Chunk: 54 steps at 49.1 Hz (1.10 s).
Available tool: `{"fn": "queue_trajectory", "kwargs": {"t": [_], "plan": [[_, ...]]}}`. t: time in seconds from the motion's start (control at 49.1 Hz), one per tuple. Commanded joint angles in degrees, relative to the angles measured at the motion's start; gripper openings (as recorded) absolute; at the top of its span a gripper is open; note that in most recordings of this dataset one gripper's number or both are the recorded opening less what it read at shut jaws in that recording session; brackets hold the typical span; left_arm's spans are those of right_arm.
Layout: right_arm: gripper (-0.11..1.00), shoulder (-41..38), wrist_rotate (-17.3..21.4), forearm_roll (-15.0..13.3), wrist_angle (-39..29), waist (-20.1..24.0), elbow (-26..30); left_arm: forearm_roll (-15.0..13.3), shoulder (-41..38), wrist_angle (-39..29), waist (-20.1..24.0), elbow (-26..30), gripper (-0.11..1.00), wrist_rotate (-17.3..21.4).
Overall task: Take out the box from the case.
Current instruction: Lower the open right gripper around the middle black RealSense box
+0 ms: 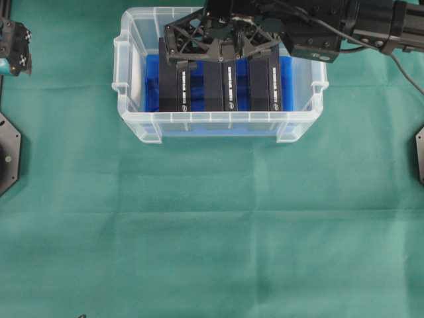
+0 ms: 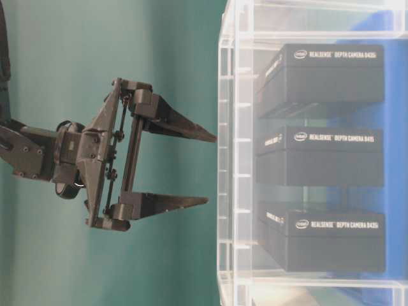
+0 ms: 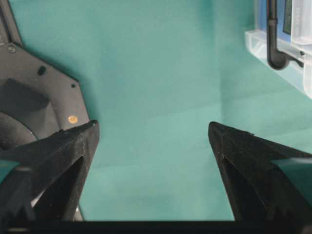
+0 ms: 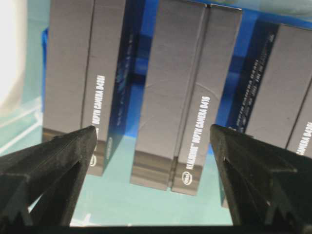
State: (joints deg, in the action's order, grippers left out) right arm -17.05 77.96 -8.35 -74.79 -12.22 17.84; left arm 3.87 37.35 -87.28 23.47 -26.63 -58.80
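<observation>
While the case [image 1: 136, 119] sits at the far centre of the green cloth [image 1: 212, 232], you find three dark boxes standing on edge inside it. Target the middle box [image 4: 183, 97]: rigid, light cardboard, smooth-sided; grip across its narrow faces. The right gripper [image 4: 153, 141] hovers above it, fully spread, empty. The left gripper [image 3: 153, 131] waits far left, also wide open, empty.

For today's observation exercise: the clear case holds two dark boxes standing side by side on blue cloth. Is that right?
Not quite: the case holds three dark boxes, not two. They do stand side by side on the blue cloth. The overhead view shows it.
</observation>
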Motion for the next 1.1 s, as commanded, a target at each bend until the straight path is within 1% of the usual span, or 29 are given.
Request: {"fn": "queue_trajectory", "kwargs": {"t": [0.0,1.079], "plan": [[0.95,1.1,0.1,-0.2,-0.4,0.1,1.3,0.3,0.3,0.1,0.1,1.0,0.98,0.1],[0.95,0.2,0.1,-0.2,-0.5,0.1,1.3,0.3,0.3,0.1,0.1,1.0,0.98,0.1]]}}
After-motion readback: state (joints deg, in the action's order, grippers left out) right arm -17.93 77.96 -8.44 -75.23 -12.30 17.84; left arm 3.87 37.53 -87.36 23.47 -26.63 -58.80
